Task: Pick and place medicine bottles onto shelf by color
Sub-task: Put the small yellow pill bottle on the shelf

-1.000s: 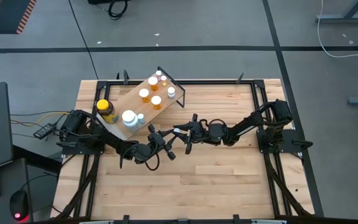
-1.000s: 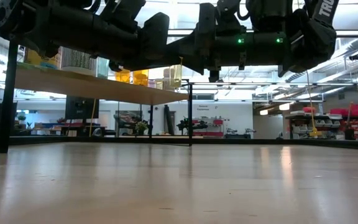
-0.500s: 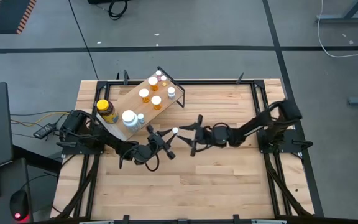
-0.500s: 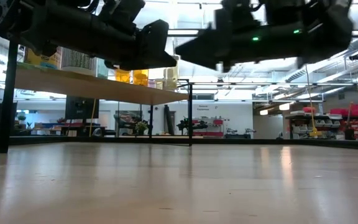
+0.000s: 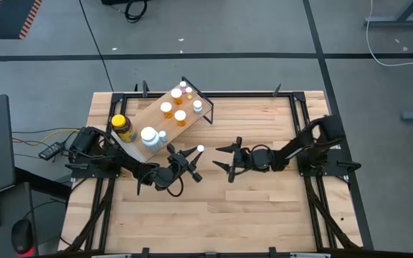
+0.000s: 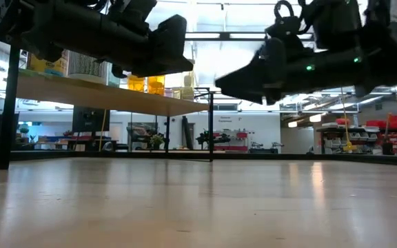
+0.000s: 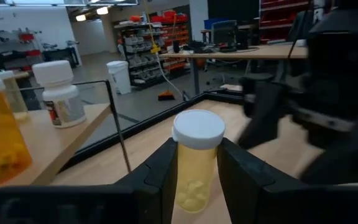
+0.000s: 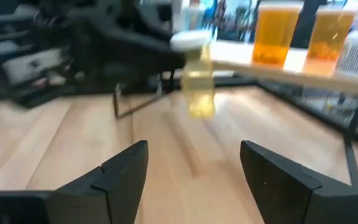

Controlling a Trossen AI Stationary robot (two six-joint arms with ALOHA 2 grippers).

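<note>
From above, the shelf (image 5: 165,120) stands at an angle on the far left part of the table (image 5: 264,215), with the medicine bottles on its board: an amber jar with a yellow lid (image 5: 123,127) at the near-left end, a white-capped bottle (image 5: 148,135) beside it, and orange vials (image 5: 172,106) with small white ones toward the far end. The left gripper (image 5: 192,153) sits just off the shelf's near edge, its fingers closed on a pale yellow vial (image 5: 200,150) with a white cap. The right gripper (image 5: 224,158) is farther from the shelf, near the vial but apart from it, its fingers spread and empty. In the low view, both arms hang above the tabletop; the left gripper (image 6: 174,52) shows dark in front of the shelf (image 6: 102,94), the right gripper (image 6: 243,76) is beside it with a gap between them, and orange vials (image 6: 147,84) stand on the board behind. The left wrist view shows the two fingers (image 7: 163,174) pressed against the sides of the upright pale yellow vial (image 7: 196,162), with the shelf's board (image 7: 36,140) and a white bottle (image 7: 59,93) close alongside. The right wrist view shows its own fingers (image 8: 126,165) wide apart with nothing between them, the vial (image 8: 196,81) held ahead of them, and orange vials (image 8: 272,34) on the shelf beyond.
</note>
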